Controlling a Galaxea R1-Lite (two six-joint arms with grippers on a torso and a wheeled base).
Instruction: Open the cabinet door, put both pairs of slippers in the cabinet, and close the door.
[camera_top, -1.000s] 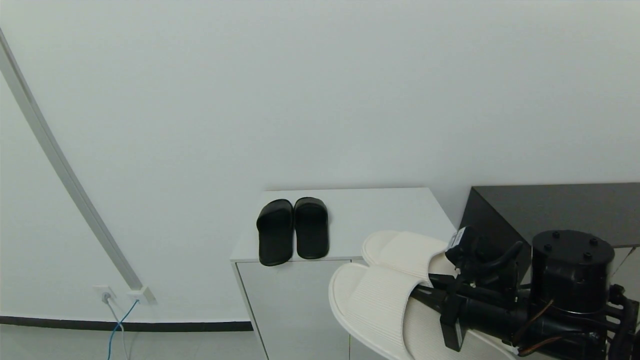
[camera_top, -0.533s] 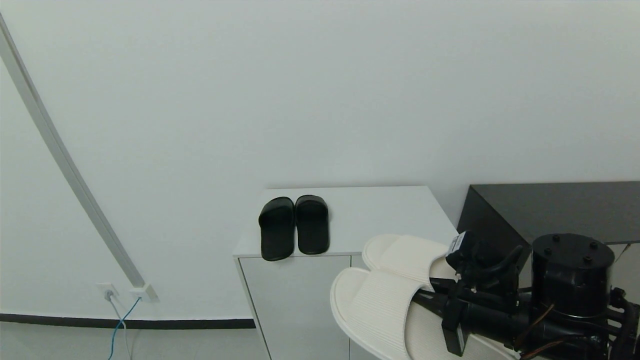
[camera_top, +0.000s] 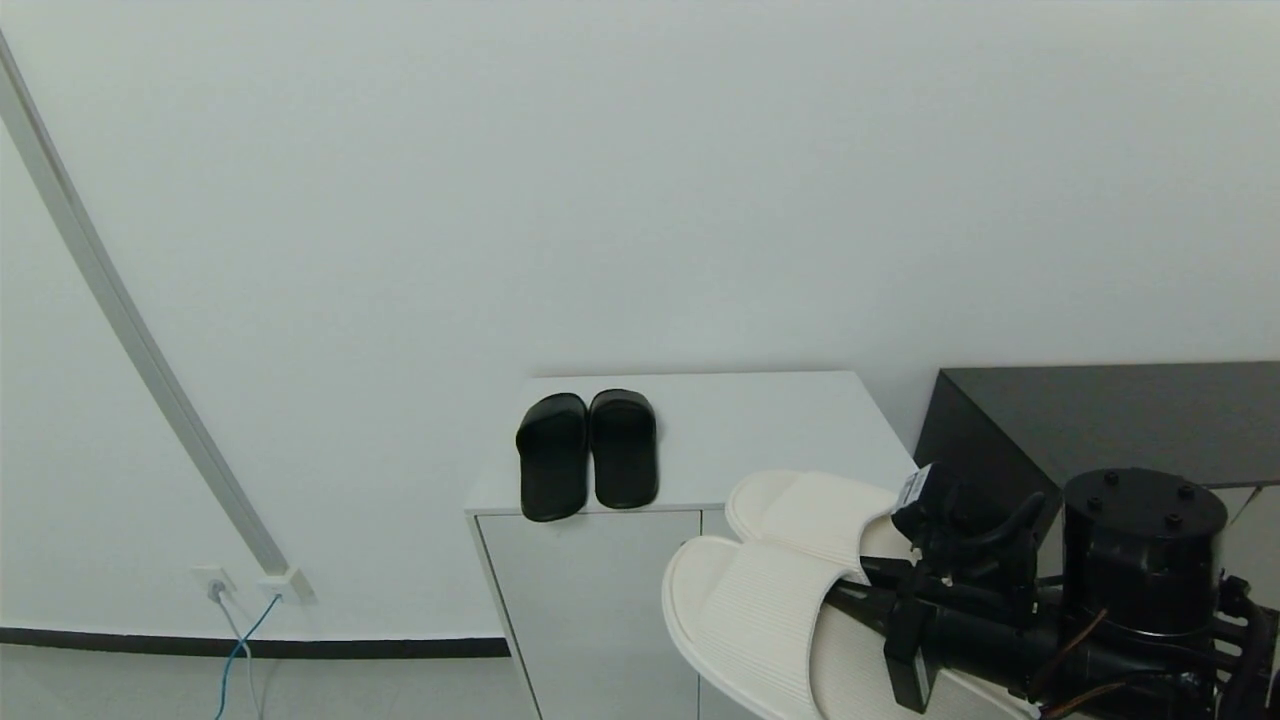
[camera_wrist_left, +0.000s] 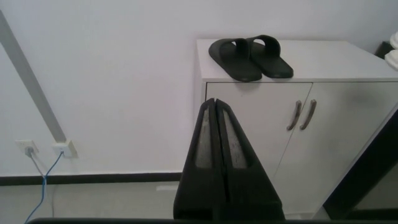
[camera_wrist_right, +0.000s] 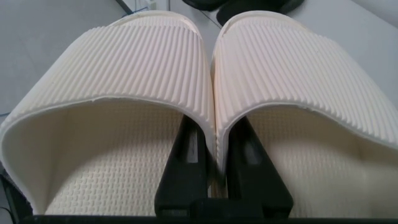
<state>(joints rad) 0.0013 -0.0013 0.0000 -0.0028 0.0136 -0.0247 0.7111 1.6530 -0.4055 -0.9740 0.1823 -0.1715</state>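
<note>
Head view: the right claw grips the white slippers at 5 o'clock. Only the camera nudged, so no step got done. The black slippers sit on the cabinet, 11 o'clock from them.
Left wrist view: the left claw is closed and empty, and the doors are shut.
Right wrist view: the claw pinches both white slippers together. I think a door must open first.

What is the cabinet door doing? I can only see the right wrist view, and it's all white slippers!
Observer: Both cabinet doors are shut, with two handles side by side in the middle.
Operator: Where are the black slippers sitting?
Observer: The black slippers sit side by side on the cabinet top, at its front edge toward the left.
Operator: Is the other hand busy?
Observer: No. The left gripper is shut and empty, apart from the cabinet.
</note>
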